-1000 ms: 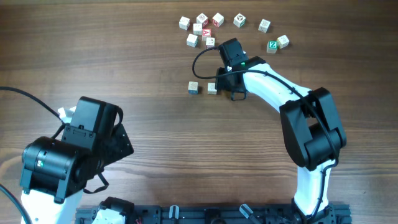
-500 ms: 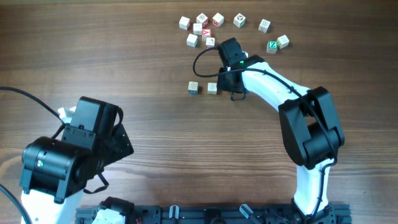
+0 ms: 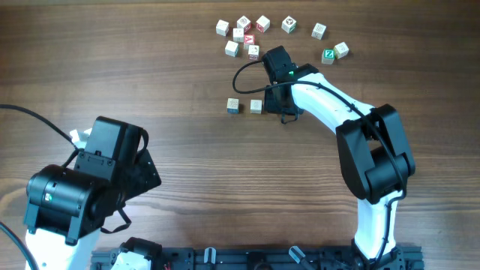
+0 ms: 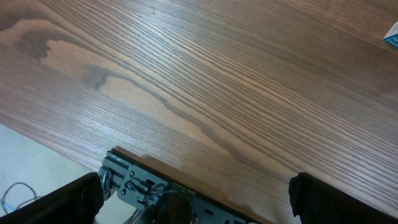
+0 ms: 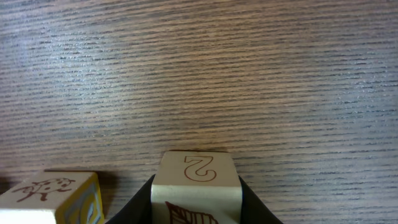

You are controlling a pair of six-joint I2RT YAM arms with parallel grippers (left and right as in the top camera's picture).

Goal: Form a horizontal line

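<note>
The only mark I can read close up is on the third cube point(image 5: 196, 169). Its top face carries a brown outlined figure that looks like a 2, and the face below it has a brown line drawing cut off by the frame edge. The right gripper point(image 5: 196, 194) has its fingers point(image 5: 138, 202) pressed against both sides of that cube, so the jaws are narrowed onto it and it sits on the table point(image 5: 199, 74).

Just to its left, with a small gap, the middle cube point(image 5: 53, 196) shows a brown animal sketch on top and a yellow and blue side. From overhead the horizontal line point(image 3: 256, 106) lies at mid-table below the scattered cubes point(image 3: 244, 34). It is not closed up: the end cube point(image 3: 233, 106), which has a bluish mark, stands apart from its neighbour, and the third cube is hidden under the right arm.

Among the loose ones I can make out a white Z on the green cube point(image 3: 328, 55). The red marks are too small to read.

The left gripper point(image 4: 196, 186) hangs wide open over bare wood with nothing between its fingers.

Compared with a second ago, the right jaws have drawn in onto the cube and the wrist has shifted slightly. The two placed cubes have not moved.
</note>
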